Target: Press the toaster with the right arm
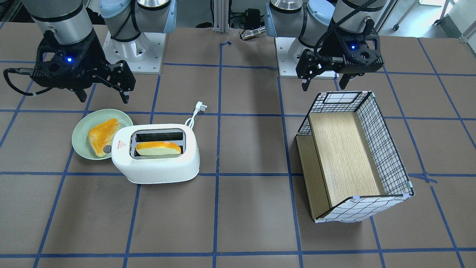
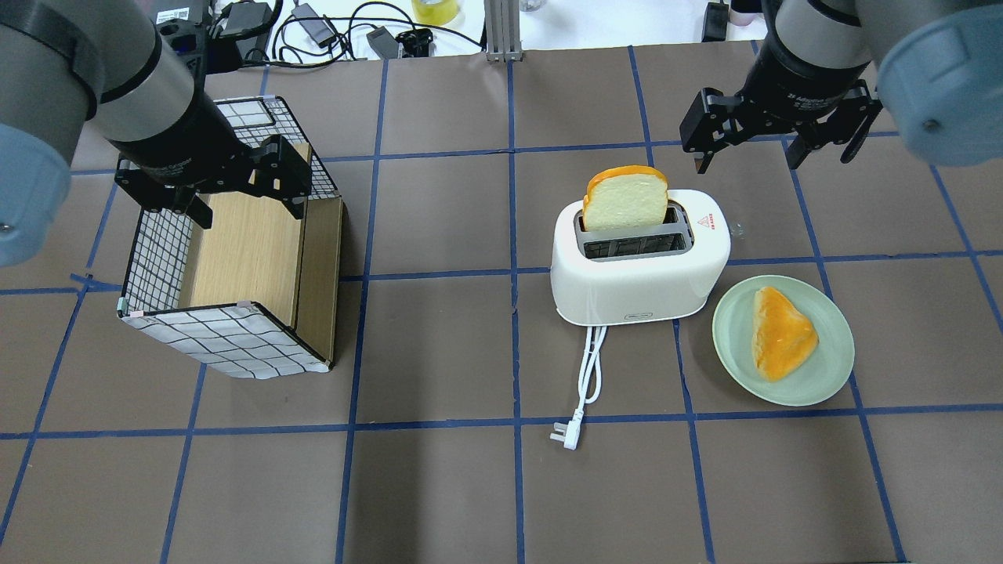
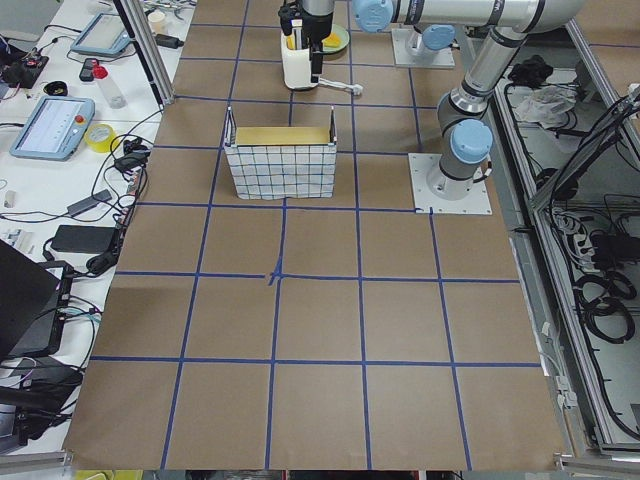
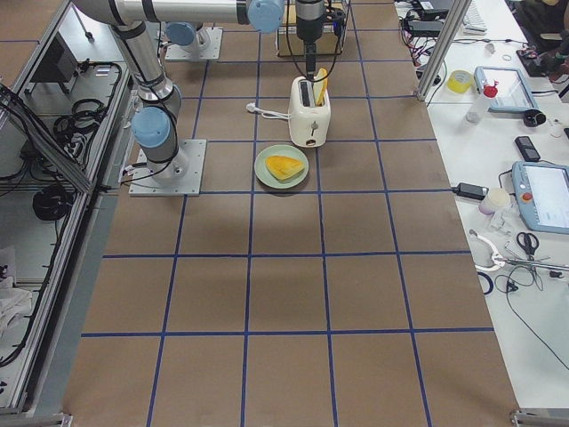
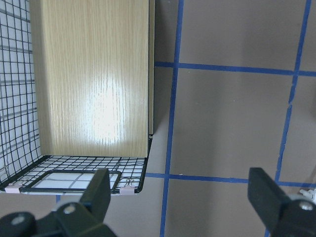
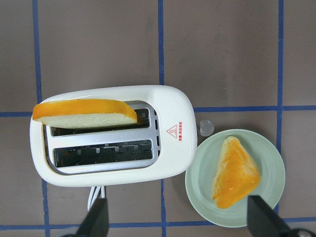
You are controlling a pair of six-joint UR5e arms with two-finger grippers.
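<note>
- Position: the toaster (image 2: 636, 286) stands on the worktop (image 2: 439, 486) on the robot's right half, touching or just beside a green plate (image 6: 202, 192); one bread slice (image 6: 84, 112) stands proud of the slot farther from the robot; the other slot is empty.
- Governing relation: the right gripper (image 1: 104, 97) hangs well above the toaster, not in contact; the wrist view looks straight down on it; the toaster's long axis runs across the robot, left to right; its grey knob (image 6: 206, 127) is on the end facing the plate.
- Judgement: the move required is a descent towards that knob end; no press lever is discernible.
- Right gripper: fingers spread wide, holding nothing.
- Left gripper (image 1: 323, 87): likewise spread and empty, above the grid-patterned box (image 2: 227, 345), well apart from the toaster; the right arm (image 2: 815, 39) is plainly nearer.
- Markings: red warning-triangle sticker (image 6: 172, 131) with a red line of text beneath, too small to read; a small mark low on the toaster's side towards the robot, illegible.
</note>
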